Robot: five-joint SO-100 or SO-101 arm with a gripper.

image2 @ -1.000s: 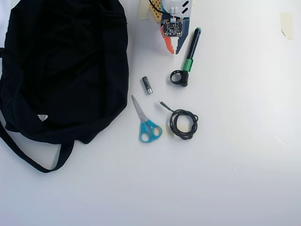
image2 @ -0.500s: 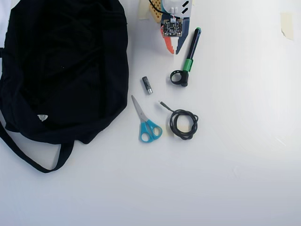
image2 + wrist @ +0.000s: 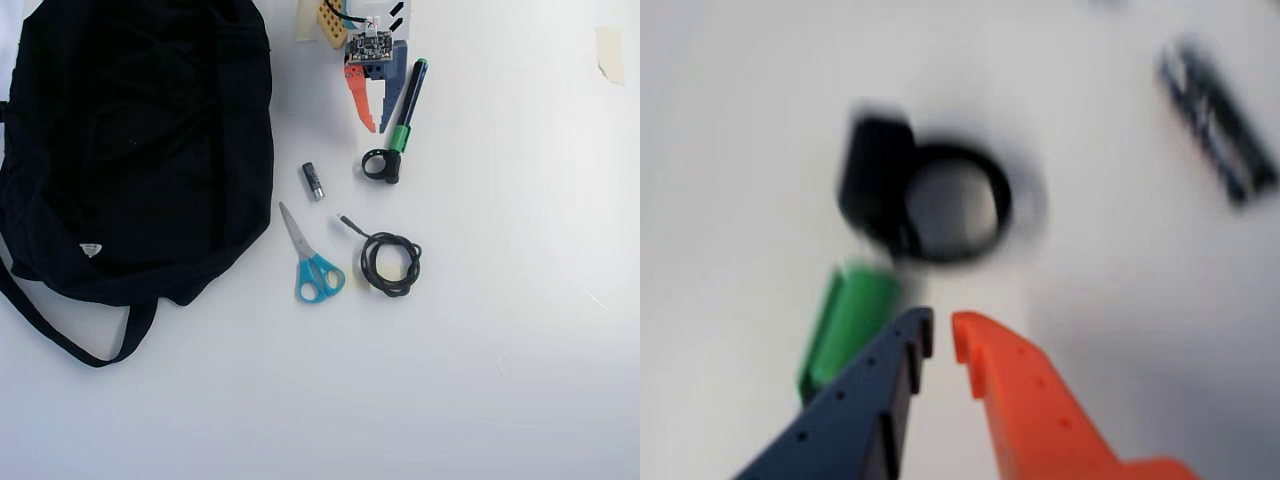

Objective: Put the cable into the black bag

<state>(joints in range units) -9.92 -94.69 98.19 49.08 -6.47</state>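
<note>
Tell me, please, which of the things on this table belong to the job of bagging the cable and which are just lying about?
Part of the job:
- cable, coiled, on the table
- black bag, on the left of the overhead view
- gripper, holding nothing

Just lying about:
- blue-handled scissors
- black-and-green pen-like tool with a ring
- small grey cylinder

A black-and-green pen-like tool (image 3: 401,125) with a ring lies near the table's top edge in the overhead view. A small grey battery (image 3: 313,181) sits below and to its left, with blue-handled scissors (image 3: 310,259) lower, near the table's middle. Beige tape (image 3: 607,50) marks the top right corner.
</note>
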